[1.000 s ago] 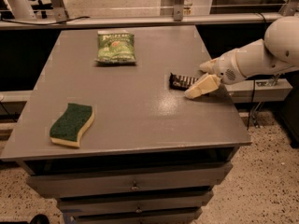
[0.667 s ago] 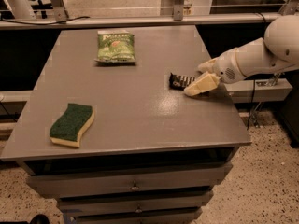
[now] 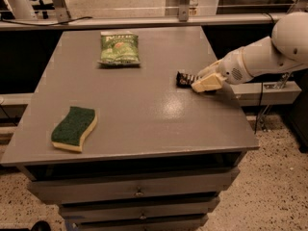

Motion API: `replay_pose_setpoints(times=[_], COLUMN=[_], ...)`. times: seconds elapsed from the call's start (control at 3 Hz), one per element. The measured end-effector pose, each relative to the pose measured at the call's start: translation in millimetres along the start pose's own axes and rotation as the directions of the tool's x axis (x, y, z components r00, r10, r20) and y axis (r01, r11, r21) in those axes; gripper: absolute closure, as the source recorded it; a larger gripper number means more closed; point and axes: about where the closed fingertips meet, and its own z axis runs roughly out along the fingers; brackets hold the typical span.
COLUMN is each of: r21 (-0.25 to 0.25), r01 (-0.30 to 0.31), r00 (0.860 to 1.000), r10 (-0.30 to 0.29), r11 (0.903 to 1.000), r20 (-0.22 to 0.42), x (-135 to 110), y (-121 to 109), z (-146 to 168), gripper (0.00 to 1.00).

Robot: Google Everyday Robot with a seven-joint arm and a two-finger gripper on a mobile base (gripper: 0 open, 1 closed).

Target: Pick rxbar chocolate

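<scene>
The rxbar chocolate (image 3: 185,79), a small dark bar with white lettering, lies flat on the grey table (image 3: 144,114) near its right edge. My gripper (image 3: 204,82) reaches in from the right on a white arm and sits right at the bar's right end, low on the table. Its cream fingers (image 3: 206,84) cover the bar's right part, so only the left end of the bar shows.
A green snack bag (image 3: 119,48) lies at the table's far middle. A green-and-yellow sponge (image 3: 74,128) lies at the front left. The table's right edge runs just under my arm. Drawers front the cabinet below. A metal rail crosses behind the table.
</scene>
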Motion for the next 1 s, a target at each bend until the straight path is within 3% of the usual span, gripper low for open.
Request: replay_pose_setpoints(times=[0.33,0.67,1.0], r21=[0.000,0.024,0.064], r01=[0.000,0.008,0.012], r00=[1.000,0.997,0.973], r10=[0.000,-0.010,-0.026], r11=[1.0000,0.9997,0.9979], r20=[0.000,0.081,0.229], x=[0,-33,-85], y=[0,-3,-2], z=[0,-40,-103], gripper=[1.00,1.00,1.00])
